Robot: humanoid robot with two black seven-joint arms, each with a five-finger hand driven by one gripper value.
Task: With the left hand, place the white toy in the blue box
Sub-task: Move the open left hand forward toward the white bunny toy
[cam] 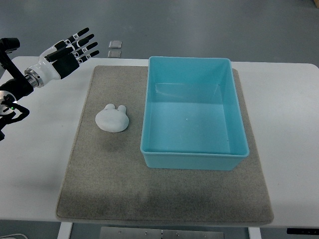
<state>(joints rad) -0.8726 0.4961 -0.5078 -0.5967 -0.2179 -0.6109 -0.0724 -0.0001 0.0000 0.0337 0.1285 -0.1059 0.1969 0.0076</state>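
A white table (294, 129) carries a grey mat (99, 174), which starts just right of and below the left hand (67, 52). The blue box (192, 112) stands on the mat, well to the hand's right. The toy (112, 118) lies on the mat below and right of the hand, apart from it, just left of the box. The hand hovers with fingers spread, holding nothing.

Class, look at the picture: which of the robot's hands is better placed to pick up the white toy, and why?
The left hand. It hovers open beyond the small white rabbit-shaped toy, which lies left of the empty light blue plastic box. No right hand is in view.
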